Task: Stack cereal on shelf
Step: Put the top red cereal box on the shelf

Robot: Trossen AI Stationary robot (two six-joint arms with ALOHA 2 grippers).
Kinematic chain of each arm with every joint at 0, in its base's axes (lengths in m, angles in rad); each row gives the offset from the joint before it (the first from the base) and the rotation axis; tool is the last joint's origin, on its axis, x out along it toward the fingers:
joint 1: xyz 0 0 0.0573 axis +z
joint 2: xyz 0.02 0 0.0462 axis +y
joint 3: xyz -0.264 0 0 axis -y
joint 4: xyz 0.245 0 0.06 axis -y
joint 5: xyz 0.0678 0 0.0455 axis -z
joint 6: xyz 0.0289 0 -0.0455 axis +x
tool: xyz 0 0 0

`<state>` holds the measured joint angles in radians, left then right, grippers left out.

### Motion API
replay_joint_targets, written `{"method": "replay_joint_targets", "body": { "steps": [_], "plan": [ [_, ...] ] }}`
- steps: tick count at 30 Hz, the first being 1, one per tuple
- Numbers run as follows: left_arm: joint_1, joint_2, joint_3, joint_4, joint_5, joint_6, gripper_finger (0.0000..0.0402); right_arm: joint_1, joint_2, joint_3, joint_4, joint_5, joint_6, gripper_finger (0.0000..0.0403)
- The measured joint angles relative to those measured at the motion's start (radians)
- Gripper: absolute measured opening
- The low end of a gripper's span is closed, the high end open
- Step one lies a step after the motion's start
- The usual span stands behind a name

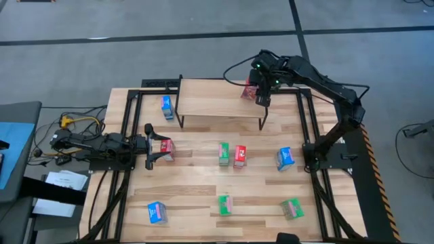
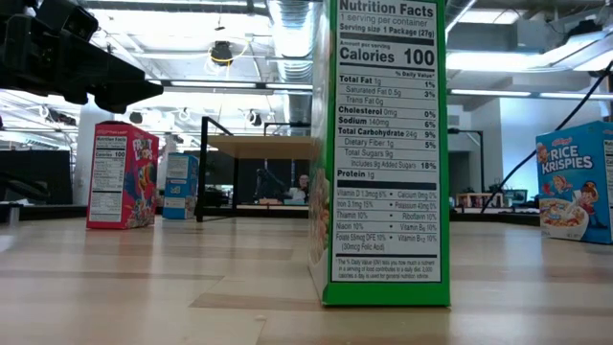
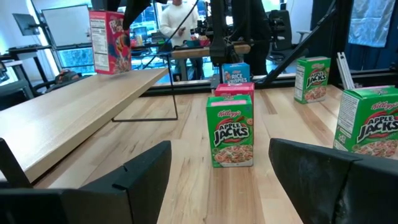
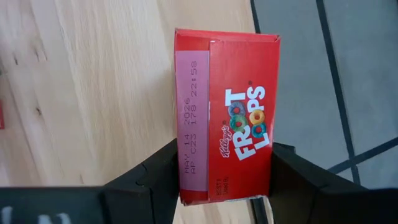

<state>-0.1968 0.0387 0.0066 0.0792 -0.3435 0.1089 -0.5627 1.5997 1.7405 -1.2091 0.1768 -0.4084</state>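
Fingers (image 4: 292, 180) of the right gripper (image 4: 224, 180) pinch a red box (image 4: 227, 112) over the shelf (image 1: 217, 102), while the left gripper (image 1: 154, 149) hovers part open above the table (image 1: 203, 190).

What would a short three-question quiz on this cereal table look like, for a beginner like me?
1. True or false: the right gripper is shut on a Froot Loops box at the shelf.
2. How many green Apple Jacks boxes stand on the table in the high view?
3. Which box stands beside the left gripper? A) a blue one B) a red one C) a green one

Key: 1 true; 2 three; 3 B.
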Motion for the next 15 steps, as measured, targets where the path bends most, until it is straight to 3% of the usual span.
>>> {"method": "replay_joint_targets", "body": {
  "steps": [15],
  "plan": [
    [0.0,0.0,0.0,0.0,0.0,0.0,0.0262,-0.021,0.023,0.002,-0.02,-0.022,-0.007,0.0222]
  ]
}}
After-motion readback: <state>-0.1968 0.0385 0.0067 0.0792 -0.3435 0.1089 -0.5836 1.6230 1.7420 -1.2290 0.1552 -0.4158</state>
